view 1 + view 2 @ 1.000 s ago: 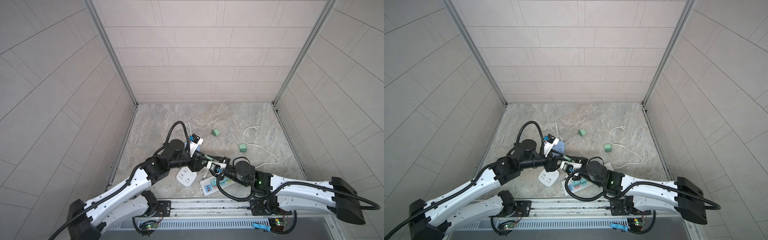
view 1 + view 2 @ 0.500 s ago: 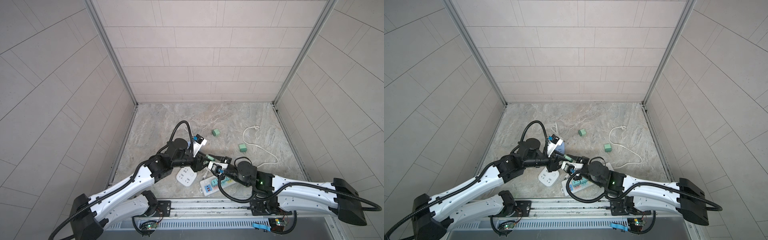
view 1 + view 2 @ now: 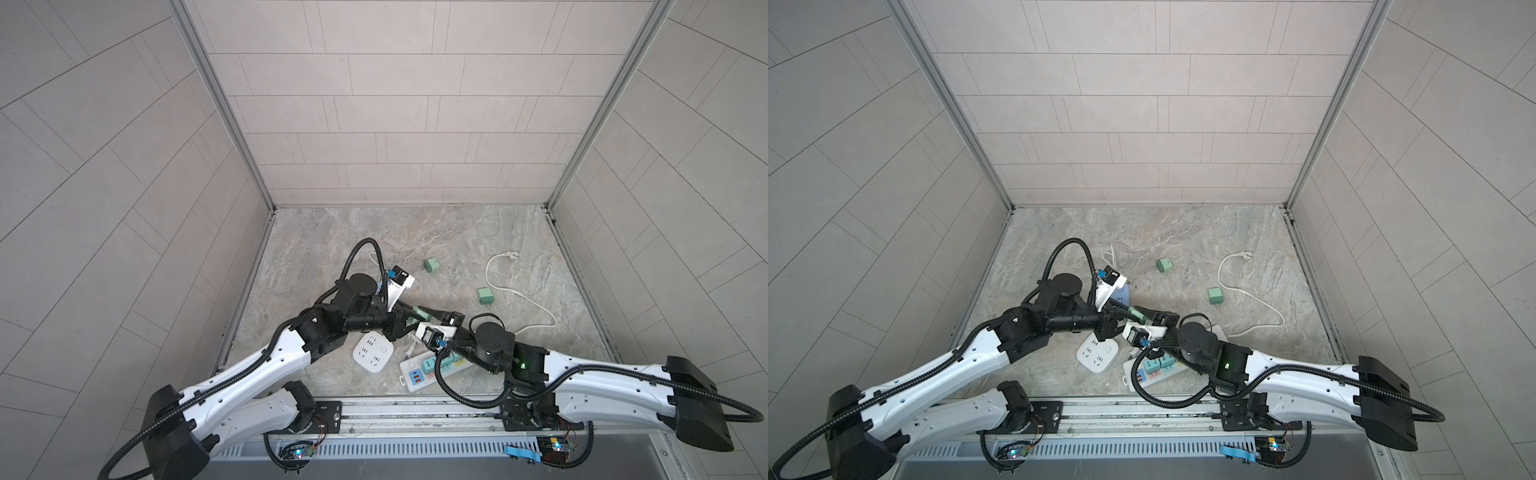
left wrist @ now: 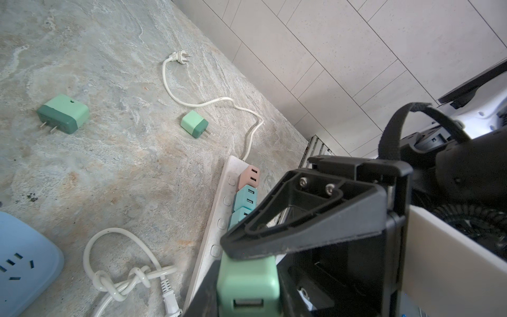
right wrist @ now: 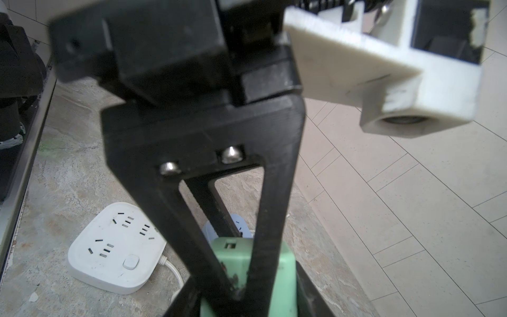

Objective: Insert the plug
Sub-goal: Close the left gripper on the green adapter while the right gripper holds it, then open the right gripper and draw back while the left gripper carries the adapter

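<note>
Now the left gripper [image 3: 1126,316] has come across and drawn its fingers [image 5: 274,219] in on the green charger plug [image 4: 248,277]. The right gripper [image 3: 1147,319] holds that plug up off the table [image 3: 415,232], near the long white power strip [image 4: 219,208]. A second ago the left fingers were already close to it. They now look to pinch the plug's body from one end, while the right fingers [image 4: 315,219] clamp it from the other, so both arms have it at once.

I read this as a hand-over or a re-grip. The plug hangs in the air with its USB face toward the left wrist camera. Its prongs are hidden from me, and it sits in no socket yet. By my judgement, one gripper must next let go without twisting it.

My count:
- **Green charger plugs:** three, made up of the held one and two loose plugs [image 3: 432,264] [image 3: 484,296] lying apart farther back.
- **Adapters seated in the long strip:** five, made up of a pink adapter [image 4: 250,177] and four teal adapters [image 4: 246,197] [image 4: 238,219].
- **Socket blocks:** three, made up of the long strip, a square white power strip [image 3: 372,350] and a light-blue power strip [image 4: 19,263].
- **White cords:** three, made up of the strip's lead [image 4: 192,101], a knotted cord [image 4: 120,277] and the light-blue power strip's cord.
</note>
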`<state>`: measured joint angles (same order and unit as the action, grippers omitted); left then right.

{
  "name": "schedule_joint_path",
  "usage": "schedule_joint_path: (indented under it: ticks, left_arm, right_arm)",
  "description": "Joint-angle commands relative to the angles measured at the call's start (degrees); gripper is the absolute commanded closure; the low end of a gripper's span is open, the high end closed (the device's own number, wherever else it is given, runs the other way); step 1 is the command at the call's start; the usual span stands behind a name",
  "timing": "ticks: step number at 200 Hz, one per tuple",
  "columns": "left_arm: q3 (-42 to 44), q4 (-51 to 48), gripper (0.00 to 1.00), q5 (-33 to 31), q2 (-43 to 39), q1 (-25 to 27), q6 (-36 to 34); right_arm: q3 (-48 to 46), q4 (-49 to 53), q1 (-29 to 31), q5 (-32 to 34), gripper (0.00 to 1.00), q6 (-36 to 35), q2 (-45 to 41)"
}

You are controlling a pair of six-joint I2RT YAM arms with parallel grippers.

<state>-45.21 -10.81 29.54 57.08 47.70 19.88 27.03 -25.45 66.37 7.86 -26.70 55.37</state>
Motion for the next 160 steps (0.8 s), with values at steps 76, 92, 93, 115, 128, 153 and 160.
schedule_joint_path:
  ticks: [76,92,93,115,128,153,160]
  left_arm:
    - [-19.19,-10.76,1.00,-21.86,7.22,-4.38,-18.98]
    - [-21.72,-10.94,1.00,-25.97,8.04,-4.88,-25.45]
    - [-21.83,-10.88,1.00,-26.17,8.09,-4.89,-25.96]
    - [-22.94,-9.17,1.00,-27.31,8.04,-4.83,-36.70]
    - [-25.66,-12.76,1.00,-26.39,8.54,-4.83,-42.40]
    - [-34.06,-23.82,1.00,-30.70,11.72,-4.03,-49.35]
    - [-35.42,-24.59,1.00,-34.42,12.63,-3.32,-49.70]
  right_arm:
    - [-6.17,3.73,-3.95,6.33,0.25,7.53,-13.66]
    - [-8.36,5.85,-8.19,6.31,0.24,10.33,-18.75]
    - [-8.55,5.94,-8.58,6.26,0.23,10.52,-19.09]
    - [-12.98,6.76,-17.97,6.15,0.16,16.38,-25.46]
    - [-16.11,5.83,-24.79,5.63,0.11,21.21,-28.39]
    - [-20.68,2.26,-36.73,0.98,0.06,30.63,-29.56]
    - [-20.92,2.05,-38.95,0.87,0.05,32.99,-28.94]
